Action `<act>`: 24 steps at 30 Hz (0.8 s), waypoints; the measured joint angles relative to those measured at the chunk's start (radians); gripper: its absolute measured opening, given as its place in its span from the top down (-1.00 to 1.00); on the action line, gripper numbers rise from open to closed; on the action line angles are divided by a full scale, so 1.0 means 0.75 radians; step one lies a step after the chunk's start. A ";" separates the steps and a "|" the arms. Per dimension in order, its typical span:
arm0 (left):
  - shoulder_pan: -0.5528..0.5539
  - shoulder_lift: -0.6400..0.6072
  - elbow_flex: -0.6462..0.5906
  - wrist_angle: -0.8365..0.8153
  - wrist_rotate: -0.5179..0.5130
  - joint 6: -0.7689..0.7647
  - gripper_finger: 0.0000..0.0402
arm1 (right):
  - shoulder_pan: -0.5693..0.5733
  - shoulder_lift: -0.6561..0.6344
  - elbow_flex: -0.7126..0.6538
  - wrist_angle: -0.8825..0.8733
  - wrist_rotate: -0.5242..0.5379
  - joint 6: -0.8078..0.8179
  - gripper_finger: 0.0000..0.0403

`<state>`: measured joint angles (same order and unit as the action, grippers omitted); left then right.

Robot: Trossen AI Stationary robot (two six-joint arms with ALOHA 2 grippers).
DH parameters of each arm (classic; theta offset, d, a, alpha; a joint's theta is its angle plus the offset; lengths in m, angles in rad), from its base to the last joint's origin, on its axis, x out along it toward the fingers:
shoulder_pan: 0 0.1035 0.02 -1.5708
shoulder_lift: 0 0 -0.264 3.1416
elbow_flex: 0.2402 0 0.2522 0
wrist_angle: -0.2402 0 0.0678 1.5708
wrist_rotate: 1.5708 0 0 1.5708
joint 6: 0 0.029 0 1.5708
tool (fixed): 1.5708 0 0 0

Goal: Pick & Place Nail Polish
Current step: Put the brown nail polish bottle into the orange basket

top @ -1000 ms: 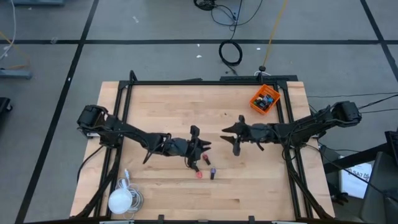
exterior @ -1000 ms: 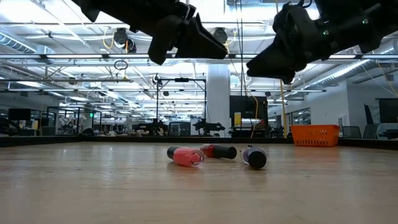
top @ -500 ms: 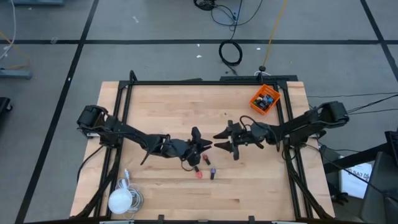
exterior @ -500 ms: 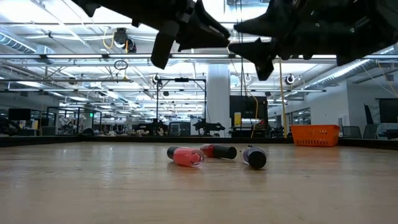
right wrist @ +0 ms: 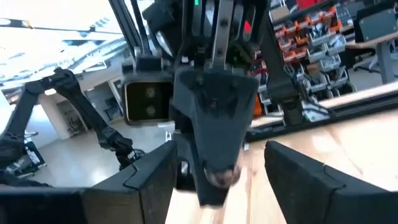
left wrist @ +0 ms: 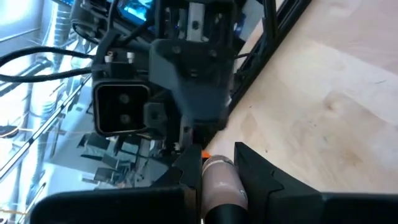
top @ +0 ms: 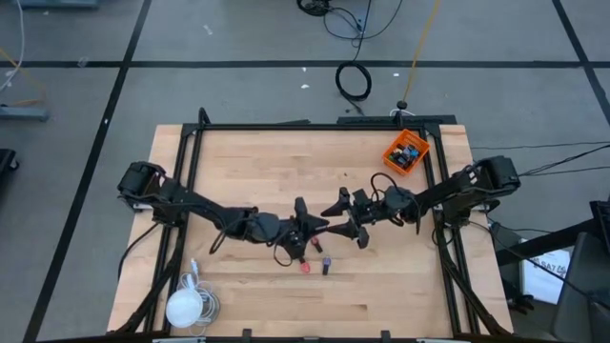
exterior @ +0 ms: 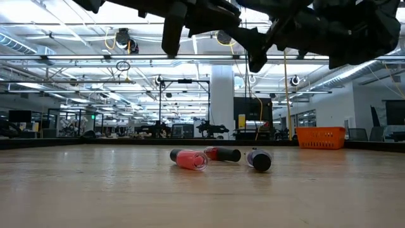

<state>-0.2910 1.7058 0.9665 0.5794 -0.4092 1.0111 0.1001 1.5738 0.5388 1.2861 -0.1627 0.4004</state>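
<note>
Above the table's center, the left gripper point(top: 315, 227) clamps a pale nail polish bottle point(left wrist: 219, 184); at three o'clock, the open-jawed right gripper point(top: 338, 211) awaits the handover and must close on it.

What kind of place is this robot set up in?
Probably a large industrial lab or workshop: the low view shows an open hall with ceiling trusses and strip lights, metal frame workstations in the background, and cables lie on the grey floor beside the wooden table.
</note>
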 joint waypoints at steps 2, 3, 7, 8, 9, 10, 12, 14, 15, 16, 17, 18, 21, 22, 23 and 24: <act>0.004 0.000 0.000 0.013 0.028 0.003 0.74 | 0.004 0.002 0.011 -0.013 0.000 0.001 -0.11; 0.005 0.000 0.000 0.023 0.042 0.003 0.74 | 0.006 0.002 0.015 -0.011 0.000 0.000 -0.11; 0.017 0.012 0.001 0.058 0.071 0.013 0.74 | 0.008 0.002 0.018 -0.028 0.000 0.000 -0.11; 0.024 0.012 0.001 0.060 0.087 0.013 0.74 | 0.008 0.002 0.018 -0.029 0.001 0.000 -0.11; 0.032 0.012 0.001 0.063 0.105 0.012 0.74 | 0.008 0.002 0.018 -0.026 0.001 0.000 -0.11; 0.038 0.012 0.001 0.069 0.117 0.010 0.74 | 0.008 0.001 0.018 -0.025 0.001 0.000 -0.11; 0.049 0.012 0.001 0.080 0.124 0.011 0.74 | 0.008 0.001 0.018 -0.026 0.001 0.000 -0.10; 0.063 0.012 0.001 0.093 0.128 0.021 0.74 | 0.008 0.001 0.018 -0.026 0.001 0.000 -0.09; 0.070 0.012 0.001 0.094 0.141 0.020 0.74 | 0.008 0.001 0.018 -0.025 0.001 0.000 -0.09; 0.076 0.012 0.002 0.093 0.159 0.015 0.74 | 0.008 0.001 0.018 -0.025 0.001 0.000 -0.09; 0.082 0.012 0.006 0.089 0.177 0.009 0.74 | 0.008 0.001 0.018 -0.025 0.001 0.000 -0.09; 0.086 0.015 0.010 0.089 0.197 0.006 0.74 | 0.008 0.001 0.018 -0.025 0.002 0.000 -0.09; 0.092 0.062 0.056 0.091 0.200 0.015 0.74 | 0.008 0.001 0.038 -0.059 0.003 0.000 -0.08; 0.092 0.085 0.075 0.072 0.200 0.017 0.74 | 0.008 0.001 0.046 -0.069 0.003 0.000 -0.08; 0.091 0.109 0.098 0.066 0.187 0.026 0.74 | 0.008 0.001 0.053 -0.088 0.011 -0.001 -0.07; 0.090 0.131 0.113 0.060 0.159 0.036 0.74 | 0.008 0.002 0.054 -0.097 0.030 -0.004 -0.07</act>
<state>-0.2234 1.8038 1.0512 0.6245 -0.2903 1.0382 0.1063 1.5749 0.5791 1.2137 -0.1399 0.3976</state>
